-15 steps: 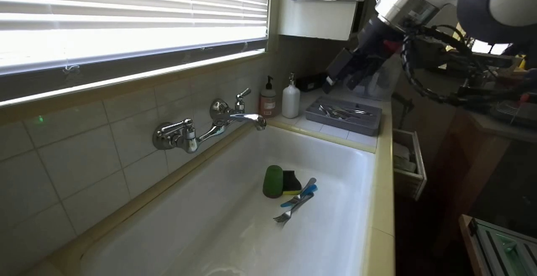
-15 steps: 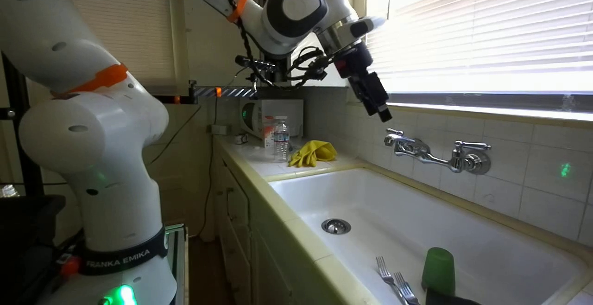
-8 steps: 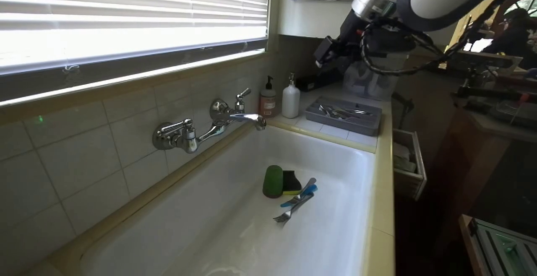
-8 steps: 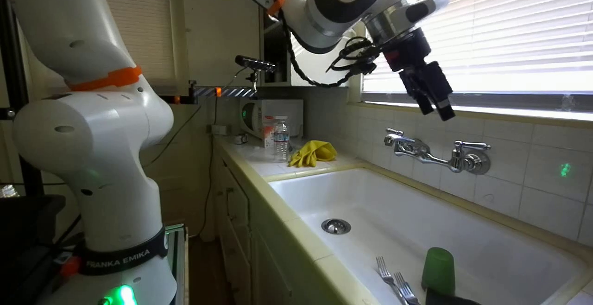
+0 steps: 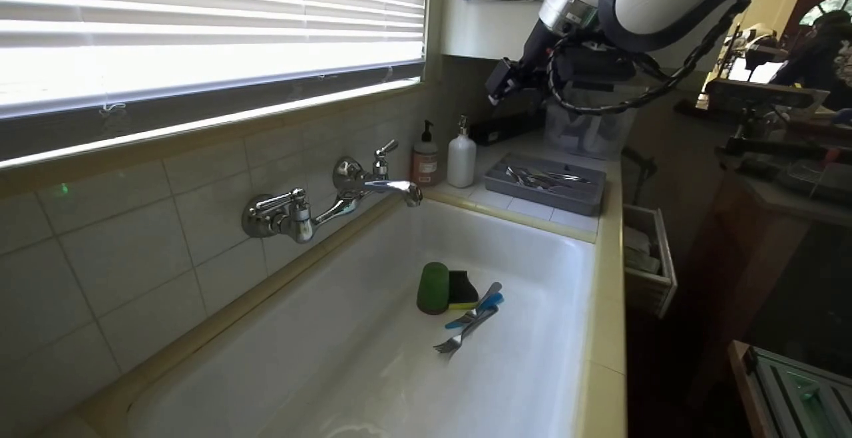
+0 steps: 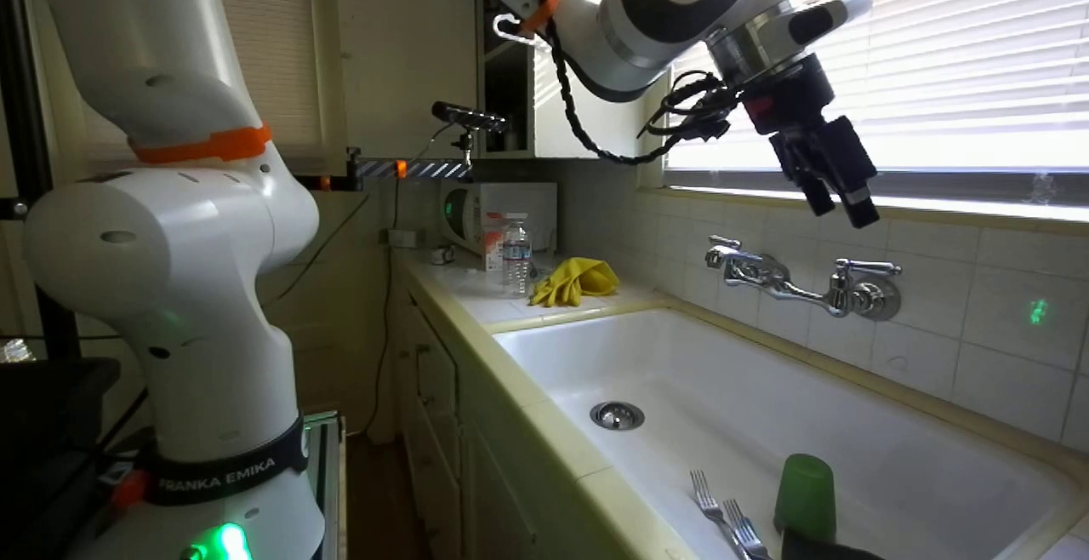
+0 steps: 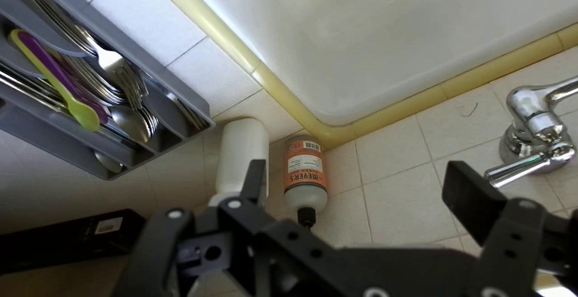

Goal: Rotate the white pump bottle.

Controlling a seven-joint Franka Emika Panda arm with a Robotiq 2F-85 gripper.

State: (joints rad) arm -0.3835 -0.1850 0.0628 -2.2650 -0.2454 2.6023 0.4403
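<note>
White pump bottle (image 5: 461,160) untouched, approach under way

It stands upright on the tiled counter (image 5: 530,209) beyond the sink (image 5: 519,251), at two o'clock from the tap spout (image 5: 396,186) in an exterior view, with the reddish-brown bottle (image 5: 425,164) just beside it at nine and the cutlery tray (image 5: 542,200) near it, between three and four.

Over the last second the gripper (image 6: 841,206) has swung toward three o'clock in an exterior view, while the white bottle has stayed put. In the wrist view the fingers (image 7: 474,202) stand wide apart and hold nothing.

Judging by that, this is the reach; turning has yet to begin. There the white bottle lies between nine and ten o'clock from the middle of the gap, its upper part mostly hidden by the gripper, while the reddish-brown bottle shows inside the gap. A shift that way looks needed before lowering, or the wrong bottle may be caught.
</note>
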